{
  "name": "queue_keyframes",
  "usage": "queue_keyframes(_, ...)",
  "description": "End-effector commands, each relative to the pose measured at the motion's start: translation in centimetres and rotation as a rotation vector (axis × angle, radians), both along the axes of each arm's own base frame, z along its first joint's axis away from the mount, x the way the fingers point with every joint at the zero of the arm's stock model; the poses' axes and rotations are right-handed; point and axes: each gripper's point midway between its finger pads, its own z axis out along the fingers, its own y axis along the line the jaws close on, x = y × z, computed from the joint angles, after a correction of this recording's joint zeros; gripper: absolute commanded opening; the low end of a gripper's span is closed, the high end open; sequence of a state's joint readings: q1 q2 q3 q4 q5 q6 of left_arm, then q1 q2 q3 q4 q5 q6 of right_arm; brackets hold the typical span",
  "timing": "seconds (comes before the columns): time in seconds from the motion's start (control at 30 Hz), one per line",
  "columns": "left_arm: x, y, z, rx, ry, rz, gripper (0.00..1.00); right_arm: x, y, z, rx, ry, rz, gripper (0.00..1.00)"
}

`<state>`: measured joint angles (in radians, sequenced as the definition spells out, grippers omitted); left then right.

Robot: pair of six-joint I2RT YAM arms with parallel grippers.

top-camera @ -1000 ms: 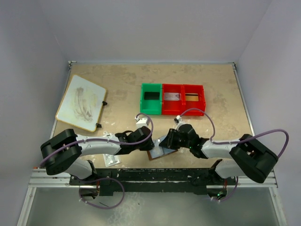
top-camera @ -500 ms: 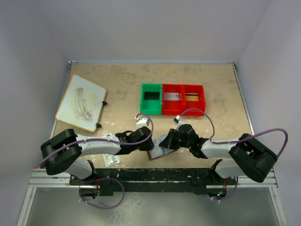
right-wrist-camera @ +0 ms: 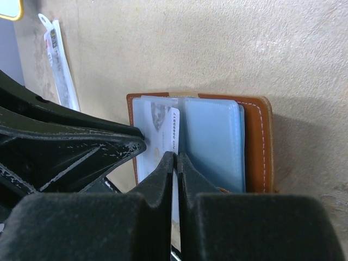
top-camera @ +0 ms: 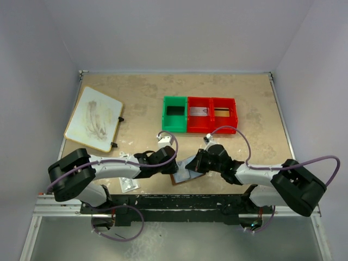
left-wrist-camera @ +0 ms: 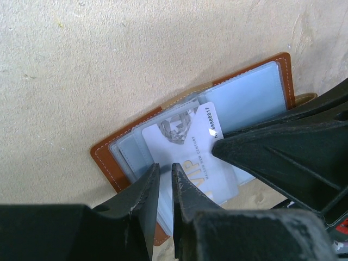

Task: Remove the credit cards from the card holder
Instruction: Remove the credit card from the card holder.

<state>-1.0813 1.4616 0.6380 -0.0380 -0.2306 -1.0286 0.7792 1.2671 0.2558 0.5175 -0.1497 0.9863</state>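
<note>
Card holder (left-wrist-camera: 111, 163) open at worktop's (top-camera: 136, 98) near edge. Right gripper (right-wrist-camera: 175, 156) clamped on grey card (right-wrist-camera: 172, 129); left gripper (left-wrist-camera: 165, 167) nearly closed, grip unclear.

Top view looks down from behind — wrist views closely share the card holder (left-wrist-camera: 244, 100).

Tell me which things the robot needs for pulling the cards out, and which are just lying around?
For the job:
- card holder, lying open
- VIP card, partly out
- right gripper, pinching that card
- left gripper, at the holder

Just lying about:
- green bin
- red bins
- white board
- speckled packet
</note>
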Motion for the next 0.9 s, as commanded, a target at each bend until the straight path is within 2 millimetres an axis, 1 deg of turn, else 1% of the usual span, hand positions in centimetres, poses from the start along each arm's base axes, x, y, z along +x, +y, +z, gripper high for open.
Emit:
queue_keyframes(0.0, -0.6, 1.2, -1.3, 0.086, 0.016, -0.021, 0.13, -0.1, -0.4, -0.5, -0.006, 0.007, -0.020, 0.03)
queue_keyframes(0.1, -0.6, 1.2, -1.3, 0.089, 0.016, -0.021, 0.13, -0.1, -0.1, -0.1, 0.014, 0.001, -0.012, 0.06)
queue_keyframes(0.2, -0.6, 1.2, -1.3, 0.088, 0.013, -0.021, 0.13, -0.1, 0.2, 0.1, 0.018, 0.000, 0.004, 0.12)
queue_keyframes(0.3, -0.6, 1.1, -1.3, 0.086, 0.012, -0.021, 0.12, -0.1, 0.6, 0.1, 0.020, 0.002, 0.031, 0.13)
queue_keyframes(0.4, -0.6, 1.1, -1.4, 0.088, 0.012, -0.020, 0.12, -0.2, 0.7, 0.1, 0.025, 0.006, 0.036, 0.10)
queue_keyframes(0.47, -0.6, 1.3, -1.4, 0.095, 0.012, -0.019, 0.12, 0.0, 0.3, -0.2, 0.004, 0.011, 0.017, 0.05)
queue_keyframes(0.57, -0.5, 2.0, -1.7, 0.126, 0.006, -0.011, 0.12, 0.4, 0.1, -0.3, -0.036, 0.004, 0.010, 0.01)
queue_keyframes(0.63, -0.6, 2.6, -2.0, 0.154, 0.005, -0.007, 0.11, 0.5, 0.0, -0.1, -0.037, -0.008, 0.010, 0.01)
queue_keyframes(0.87, -0.5, 3.4, -2.3, 0.189, -0.002, 0.006, 0.10, 0.3, -0.6, 0.3, 0.007, -0.013, 0.022, 0.02)
